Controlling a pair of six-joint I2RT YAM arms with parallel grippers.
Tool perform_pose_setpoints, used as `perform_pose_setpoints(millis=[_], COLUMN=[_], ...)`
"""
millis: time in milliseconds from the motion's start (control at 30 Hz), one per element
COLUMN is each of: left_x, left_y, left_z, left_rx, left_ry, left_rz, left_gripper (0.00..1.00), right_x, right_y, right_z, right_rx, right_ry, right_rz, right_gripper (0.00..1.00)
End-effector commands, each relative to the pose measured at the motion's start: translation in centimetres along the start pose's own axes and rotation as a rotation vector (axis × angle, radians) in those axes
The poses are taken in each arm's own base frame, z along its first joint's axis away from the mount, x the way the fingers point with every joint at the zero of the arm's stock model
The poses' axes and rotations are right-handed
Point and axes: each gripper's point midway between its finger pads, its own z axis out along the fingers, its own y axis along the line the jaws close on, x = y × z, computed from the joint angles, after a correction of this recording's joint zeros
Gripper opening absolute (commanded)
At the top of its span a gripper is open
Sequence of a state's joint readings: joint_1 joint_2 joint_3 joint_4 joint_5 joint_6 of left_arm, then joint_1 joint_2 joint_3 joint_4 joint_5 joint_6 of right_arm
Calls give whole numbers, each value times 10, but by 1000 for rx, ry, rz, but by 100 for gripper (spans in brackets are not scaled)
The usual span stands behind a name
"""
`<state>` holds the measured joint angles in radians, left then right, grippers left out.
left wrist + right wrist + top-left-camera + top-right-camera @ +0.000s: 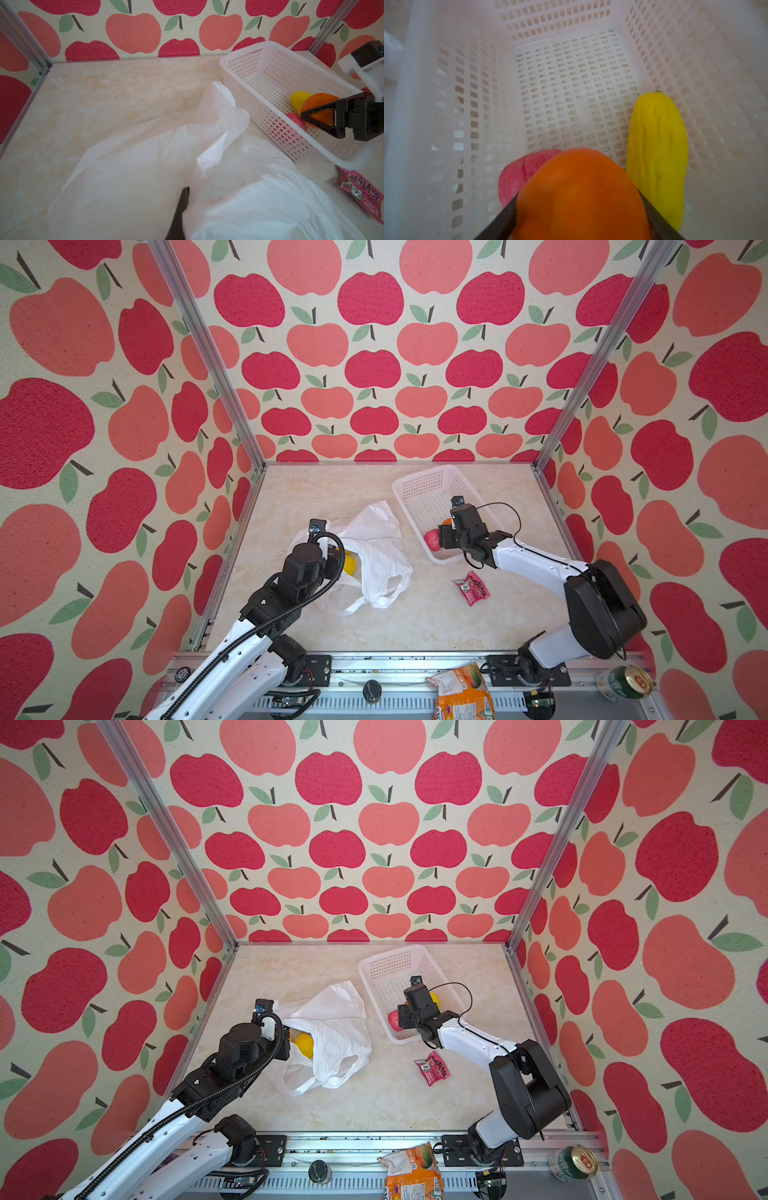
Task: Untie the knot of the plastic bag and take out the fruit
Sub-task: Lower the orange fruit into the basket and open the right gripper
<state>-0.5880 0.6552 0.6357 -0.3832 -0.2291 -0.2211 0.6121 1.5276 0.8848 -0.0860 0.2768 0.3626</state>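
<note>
While the left pincer (184,198) is closed tight on the plastic bag (376,545), the right pincer (579,207) grips an orange fruit (577,176) inside the basket (419,483).
The bag lies on the worktop (324,493) beside it.

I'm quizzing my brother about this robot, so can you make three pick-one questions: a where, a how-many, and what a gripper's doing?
1. Where is the orange fruit?
A) beside the snack packet
B) on the bare table
C) in the right gripper's jaws, over the basket

2. How many fruits lie on the basket's floor?
A) two
B) none
C) five

3. The left gripper is:
A) wide open
B) shut on the plastic bag
C) holding a can

Answers: C, the jaws clamp it there; A, a yellow fruit and a pink fruit; B, its jaws pinch the film.
</note>
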Motion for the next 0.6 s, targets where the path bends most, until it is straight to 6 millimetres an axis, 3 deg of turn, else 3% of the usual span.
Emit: perform_pose_setpoints(millis=[0,167,467,567], left_x=[-16,-15,-18,-19], left_y=[-1,-1,-1,0], left_z=[-5,-5,-6,-6], left_rx=[1,-1,-1,-10], left_ry=[-49,-47,-58,-60], left_rz=[8,8,13,15], left_gripper=[0,0,0,0], right_x=[-21,-26,1,4], right_y=[-2,-6,-24,-25], right_z=[-2,9,23,23], right_rx=[25,59,139,137], right_ry=[-37,-10,46,54], right_rz=[-16,-10,36,38], right_gripper=[29,30,32,40])
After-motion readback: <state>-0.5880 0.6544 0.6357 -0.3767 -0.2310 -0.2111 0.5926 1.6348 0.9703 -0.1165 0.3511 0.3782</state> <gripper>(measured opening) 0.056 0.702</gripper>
